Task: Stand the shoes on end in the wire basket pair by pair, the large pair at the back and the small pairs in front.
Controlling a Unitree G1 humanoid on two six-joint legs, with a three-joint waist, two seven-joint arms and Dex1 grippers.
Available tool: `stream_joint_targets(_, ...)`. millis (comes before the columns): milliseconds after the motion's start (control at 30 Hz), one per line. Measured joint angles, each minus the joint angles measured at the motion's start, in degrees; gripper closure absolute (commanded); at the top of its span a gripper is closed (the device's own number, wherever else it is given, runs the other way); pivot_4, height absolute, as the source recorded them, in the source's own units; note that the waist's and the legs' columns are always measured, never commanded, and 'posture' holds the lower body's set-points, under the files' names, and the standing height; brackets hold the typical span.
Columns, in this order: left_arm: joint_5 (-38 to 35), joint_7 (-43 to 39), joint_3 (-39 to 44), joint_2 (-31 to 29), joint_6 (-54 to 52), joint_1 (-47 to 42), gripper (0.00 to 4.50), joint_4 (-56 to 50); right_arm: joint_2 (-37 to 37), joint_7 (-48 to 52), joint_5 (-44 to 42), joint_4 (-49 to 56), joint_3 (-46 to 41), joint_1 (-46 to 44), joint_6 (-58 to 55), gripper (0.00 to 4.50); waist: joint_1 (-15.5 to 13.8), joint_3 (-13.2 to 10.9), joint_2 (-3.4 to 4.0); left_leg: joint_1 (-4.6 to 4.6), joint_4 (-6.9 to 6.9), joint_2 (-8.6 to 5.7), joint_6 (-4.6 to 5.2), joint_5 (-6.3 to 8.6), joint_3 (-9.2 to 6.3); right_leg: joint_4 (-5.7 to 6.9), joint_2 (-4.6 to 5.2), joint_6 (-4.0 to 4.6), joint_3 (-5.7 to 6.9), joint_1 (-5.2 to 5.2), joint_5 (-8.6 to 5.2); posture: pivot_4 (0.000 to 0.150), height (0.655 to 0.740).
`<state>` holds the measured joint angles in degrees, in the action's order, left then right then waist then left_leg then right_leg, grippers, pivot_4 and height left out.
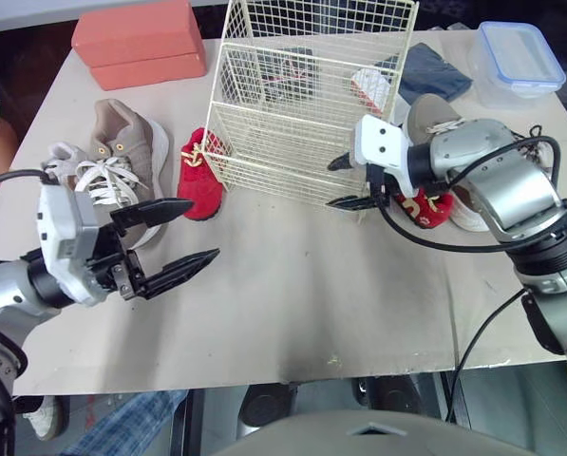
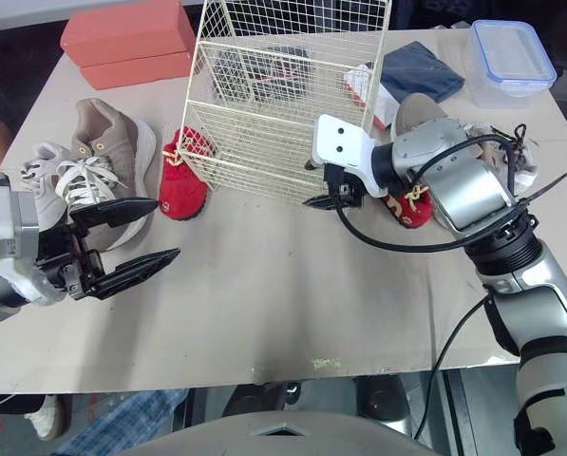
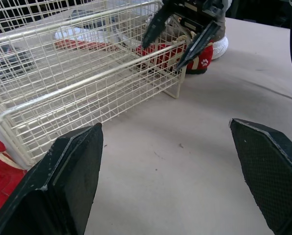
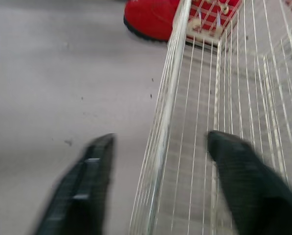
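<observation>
Right gripper straddles wire basket wall; red shoe just beside.

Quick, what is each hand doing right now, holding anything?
Left hand: open, empty, above the table.
Right hand: open, straddling the wall of the wire basket, not clamped on it.
</observation>
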<state>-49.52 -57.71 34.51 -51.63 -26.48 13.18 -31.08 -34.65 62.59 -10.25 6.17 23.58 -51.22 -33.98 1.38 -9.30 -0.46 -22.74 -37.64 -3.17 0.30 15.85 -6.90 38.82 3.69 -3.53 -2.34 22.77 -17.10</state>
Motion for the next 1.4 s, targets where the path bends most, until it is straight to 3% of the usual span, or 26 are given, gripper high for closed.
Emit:
stream_joint_targets(100,-0.07,0.47,0.00,0.05,-0.67,-0.02,0.00,-0.18,0.07,0.23,0.94,0.08,0.21,-0.15,-0.10,4.46,0.34,0.00,0.00,0.02,0.00,0.00,-0.02,-0.02,-0.01,0.05,-0.01,0.03,0.01,0.01,0.02,0.150,0.7400)
stream_joint_targets(567,-0.12,0.41,-0.07,0.09,-0.95,-0.94,0.00,-0.29,-3.07,9.80,3.65,-6.87,0.55,-2.20,12.97,4.46,1.02,-0.01,0.00,-0.04,0.11,0.04,-0.08,-0.05,0.12,0.05,-0.05,0.03,-0.09,0.19,0.02,0.150,0.7400)
stream_joint_targets(967,0.89,-0.50,0.28,0.19,-0.96,-0.45,0.00,0.02,-0.90,4.43,2.67,4.55,0.34,-2.11,-6.96,4.46,0.94,-0.01,0.00,-0.06,0.12,0.04,-0.09,-0.06,0.10,0.06,-0.04,0.03,-0.09,0.23,0.02,0.150,0.7400)
stream_joint_targets(1400,2.23,-2.75,-1.41,0.12,-0.70,-3.58,0.00,2.27,-3.43,0.27,-2.22,18.70,0.34,-1.32,-25.21,4.46,0.84,-0.01,0.00,-0.14,0.13,0.03,-0.08,-0.06,0.10,0.05,-0.02,0.03,-0.08,0.27,0.02,0.150,0.7400)
